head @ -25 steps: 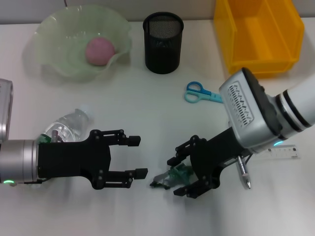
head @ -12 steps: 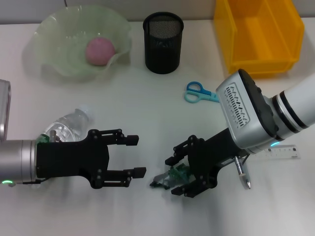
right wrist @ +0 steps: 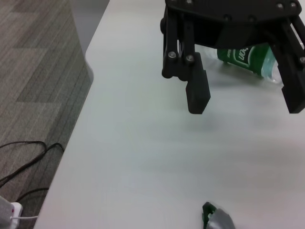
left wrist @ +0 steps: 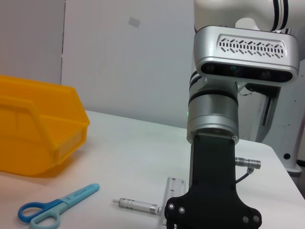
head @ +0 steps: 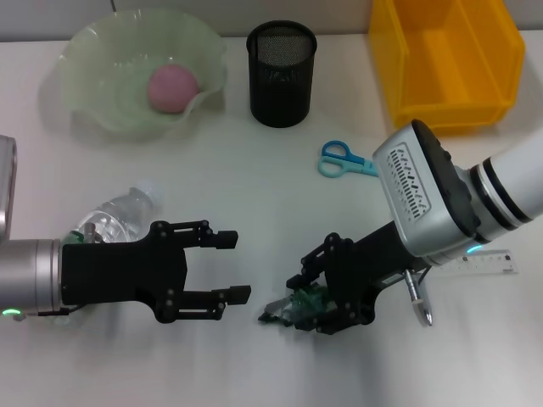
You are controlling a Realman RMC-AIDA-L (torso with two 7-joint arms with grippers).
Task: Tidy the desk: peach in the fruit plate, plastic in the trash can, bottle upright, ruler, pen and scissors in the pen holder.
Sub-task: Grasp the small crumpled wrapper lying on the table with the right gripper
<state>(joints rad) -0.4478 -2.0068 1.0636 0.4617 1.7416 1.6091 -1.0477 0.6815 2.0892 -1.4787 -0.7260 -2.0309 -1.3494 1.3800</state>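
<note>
Head view, white desk (head: 254, 186). Right hand (head: 316, 307) low at the near middle of the desk, black fingers (head: 299, 280) open around the plastic (head: 293, 310), a crumpled green-grey scrap lying on the desk; fingers just starting to close on it, scrap partly sticking out toward the left hand. Right wrist view shows only an edge of the scrap at the frame's rim.

Left hand (head: 236, 267) at the near left, level with the desk, fingers spread wide with nothing between them, tips pointing toward the scrap, a clear gap apart from it. Bottle (head: 119, 212) lies on its side just behind the left arm, white cap pointing to the far side, green label seen behind the left hand in the right wrist view.

Peach (head: 173, 86) sits in the fruit plate (head: 93, 51), far left. Pen holder (head: 281, 75) upright at far middle. Trash can (head: 445, 59) far right. Scissors (head: 346, 159) flat on the desk between pen holder and right arm, near the trash can. Pen (head: 417, 297) lies beside the right arm, tip toward the near edge; ruler (head: 494, 262) just beyond it, partly hidden by the arm
</note>
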